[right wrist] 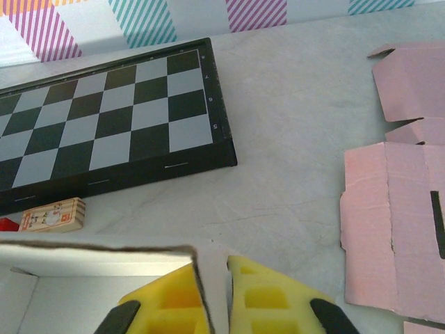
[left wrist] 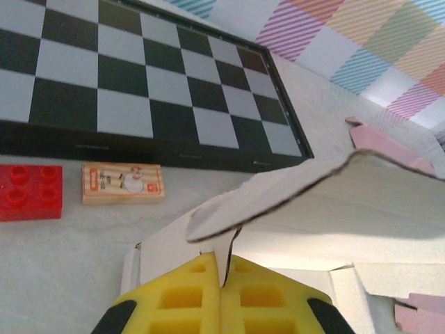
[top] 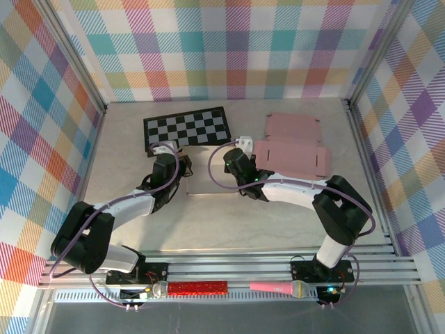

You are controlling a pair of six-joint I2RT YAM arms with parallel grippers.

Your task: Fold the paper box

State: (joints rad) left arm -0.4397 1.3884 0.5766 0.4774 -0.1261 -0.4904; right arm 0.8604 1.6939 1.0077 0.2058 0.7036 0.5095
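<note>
- Progress looks partial: white paper box (left wrist: 327, 202) lies on the tabletop (top: 278, 223) just in front of the chessboard (top: 188, 127), with one flap raised and the walls not yet locked.
- Left end effector (left wrist: 222, 296) is clenched on a flap; right end effector (right wrist: 215, 296) is clenched on a wall edge.
- From above, the arms hide only its left and right sides.

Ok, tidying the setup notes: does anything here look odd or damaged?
Nothing looks spilled or torn. The white box flap bows where the left fingers pinch it. A red brick and wooden block lie by the chessboard, unrelated to folding.
</note>
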